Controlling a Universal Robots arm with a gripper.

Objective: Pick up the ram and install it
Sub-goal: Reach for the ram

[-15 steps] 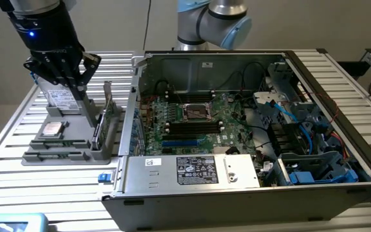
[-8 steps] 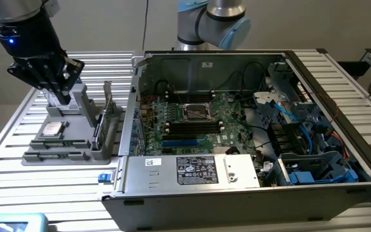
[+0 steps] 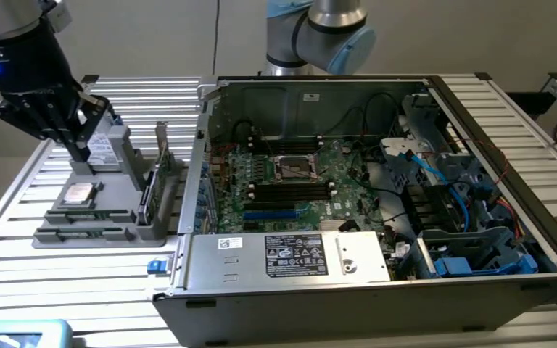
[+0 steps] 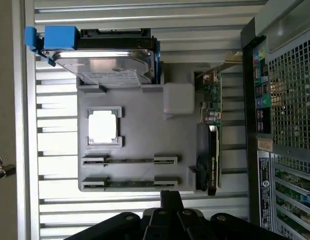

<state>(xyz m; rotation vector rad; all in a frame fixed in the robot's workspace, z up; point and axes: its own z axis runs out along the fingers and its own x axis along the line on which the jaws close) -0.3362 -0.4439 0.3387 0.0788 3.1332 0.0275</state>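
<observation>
Exterior view, from its left: the gripper [image 3: 82, 154] hangs above the far end of the grey tray [image 3: 124, 194], close by the upright hard drive [image 3: 114, 148]. Its fingers [image 4: 171, 199] are drawn together into one narrow tip and grasp nothing. The ram [image 3: 80, 233] stands on its long edge in a holder along the tray's near edge, apart from the gripper, which is toward the tray's opposite end and above it. A second stick [image 3: 90, 215] lies just beside the ram, between it and the square processor [image 3: 78, 193].

Both sticks have their long axis along that near edge, crosswise to the upright expansion card [image 3: 162, 174] on the tray's right side. In the wrist view the ram [image 4: 129, 184] is the stick nearer the fingertip. I judge the pick not yet begun.

Further right on the slatted surface [image 3: 8, 246] stands the open computer case [image 3: 259, 290]. Its dark memory slots [image 3: 291, 190] are well apart from the tray.
</observation>
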